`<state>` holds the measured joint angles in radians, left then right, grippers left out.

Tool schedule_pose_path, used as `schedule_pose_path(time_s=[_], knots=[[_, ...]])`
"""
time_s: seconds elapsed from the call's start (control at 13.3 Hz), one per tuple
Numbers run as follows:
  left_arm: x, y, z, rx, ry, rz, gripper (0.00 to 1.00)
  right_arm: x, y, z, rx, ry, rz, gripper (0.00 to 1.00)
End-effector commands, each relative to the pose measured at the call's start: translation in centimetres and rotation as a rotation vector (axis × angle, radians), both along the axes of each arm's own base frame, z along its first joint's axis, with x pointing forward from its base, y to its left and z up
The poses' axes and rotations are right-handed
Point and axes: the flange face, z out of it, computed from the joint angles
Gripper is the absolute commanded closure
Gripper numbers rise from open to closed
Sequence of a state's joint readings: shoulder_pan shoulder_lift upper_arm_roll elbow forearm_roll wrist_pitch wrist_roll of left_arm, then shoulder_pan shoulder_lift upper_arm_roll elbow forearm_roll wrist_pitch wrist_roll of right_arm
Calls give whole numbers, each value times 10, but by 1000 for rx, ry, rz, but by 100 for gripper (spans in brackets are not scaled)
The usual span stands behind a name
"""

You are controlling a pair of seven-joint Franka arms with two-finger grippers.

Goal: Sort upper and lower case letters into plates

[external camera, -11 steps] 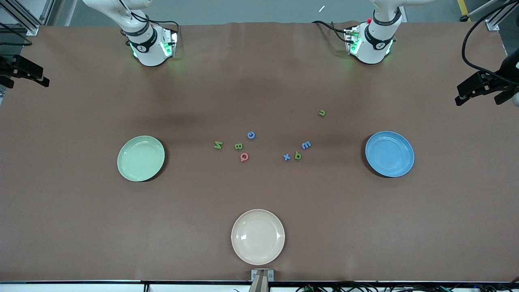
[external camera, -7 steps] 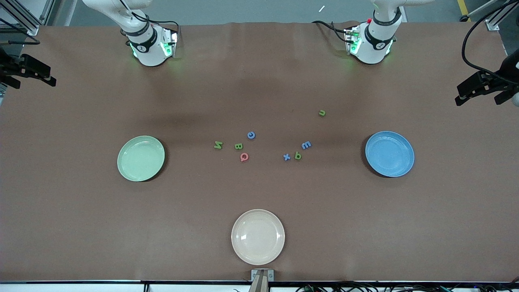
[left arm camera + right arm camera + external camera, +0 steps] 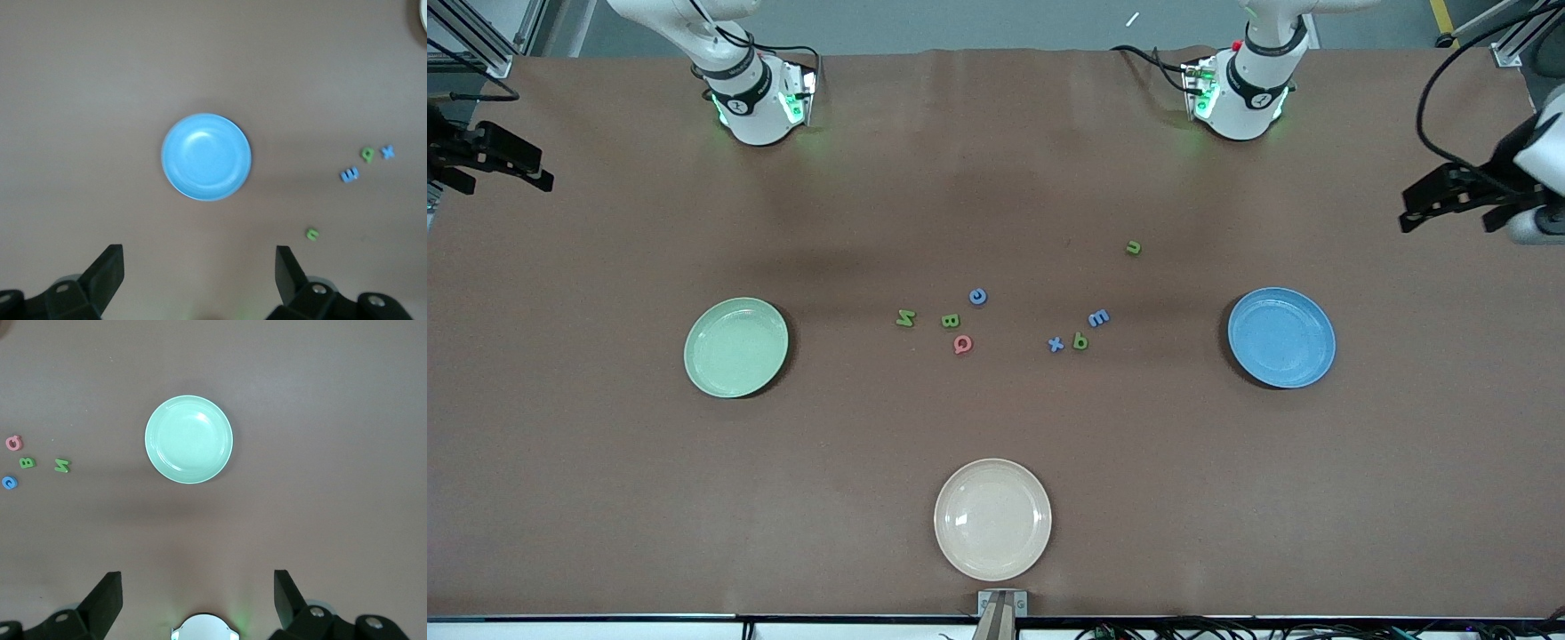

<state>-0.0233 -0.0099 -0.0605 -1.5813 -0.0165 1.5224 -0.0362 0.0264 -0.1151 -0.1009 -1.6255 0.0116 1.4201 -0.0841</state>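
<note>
Letters (image 3: pixel 963 343) between two plates (image 3: pixel 736 347)

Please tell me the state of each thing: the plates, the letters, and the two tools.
Pale green plate: empty.
Blue plate: empty.
Cream plate: empty.
Eight letters: loose on the table between the green and blue plates, unsorted.
Left tool: open, holding nothing.
Right tool: open, holding nothing.

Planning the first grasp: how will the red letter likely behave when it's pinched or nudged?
The red letter looks small and chunky, so it is probably light and stiff. It lies flat on the table, so it should slide, not roll. The green B sits close beside it, so a nudge may bump that too.
</note>
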Motion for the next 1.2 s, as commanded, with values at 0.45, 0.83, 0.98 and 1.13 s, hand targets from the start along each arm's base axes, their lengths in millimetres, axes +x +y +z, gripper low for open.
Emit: schedule_pose_path(time_s=[0.45,0.83,0.98,1.13], knots=[[-1,-196,-147,-66,76,124,0,-6,-3,3,-9,-37,-27,0],[14,-303,-226,-33,33,240,0,-6,-6,4,-11,-38,-55,0],[13,-333,-263,7,45,299,0,-6,-7,3,-10,-36,-56,0],[22,-345,-296,26,60,367,0,-5,-7,3,-9,-38,-43,0]])
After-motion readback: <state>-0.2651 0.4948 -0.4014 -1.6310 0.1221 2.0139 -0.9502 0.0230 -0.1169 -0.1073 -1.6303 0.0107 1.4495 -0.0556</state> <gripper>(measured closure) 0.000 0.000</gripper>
